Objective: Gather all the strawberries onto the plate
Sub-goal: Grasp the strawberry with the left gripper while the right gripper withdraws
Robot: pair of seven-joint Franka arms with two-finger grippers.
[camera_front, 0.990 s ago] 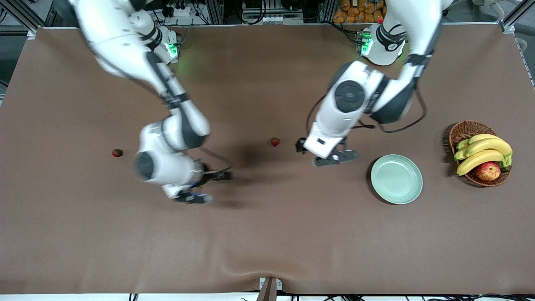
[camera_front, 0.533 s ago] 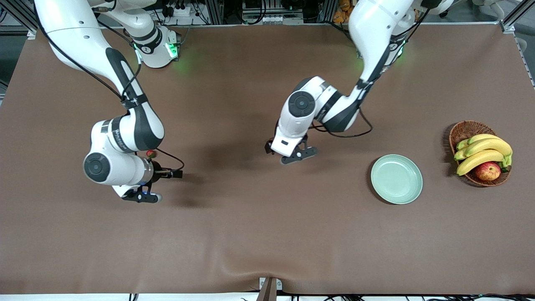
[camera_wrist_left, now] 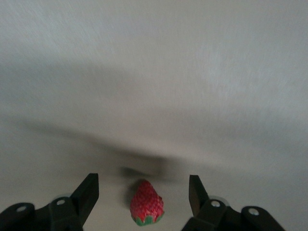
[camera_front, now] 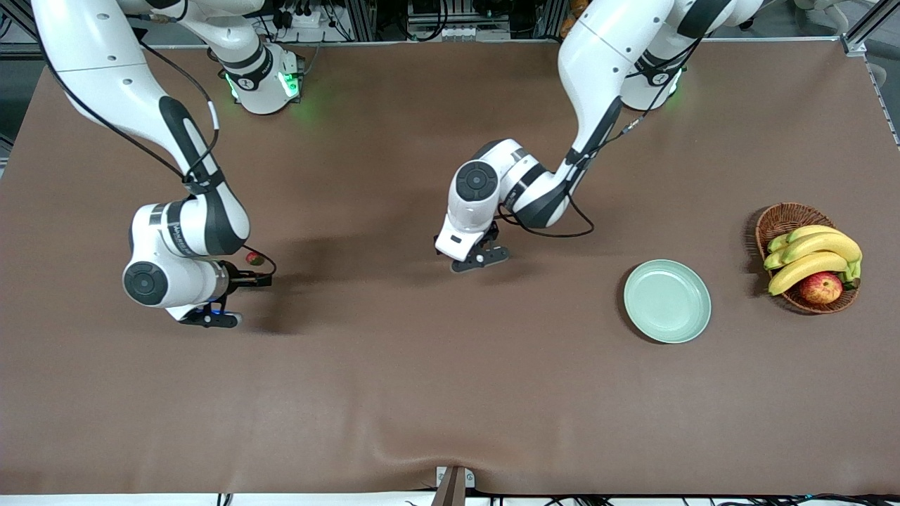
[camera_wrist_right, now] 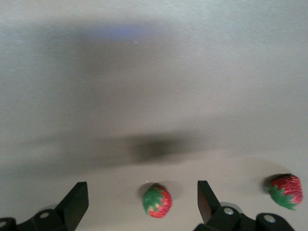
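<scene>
You have the plate (camera_front: 667, 301) toward the left arm's end of the table, the basket (camera_front: 780, 219) of bananas (camera_front: 815, 254) and an apple (camera_front: 820, 287) beside it; 2 strawberries lie toward the right arm's end.

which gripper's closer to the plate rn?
Left. The left gripper is down at mid-table over a strawberry, apart from the plate. The right gripper is toward the right arm's end, over another strawberry, much farther from the plate.
</scene>
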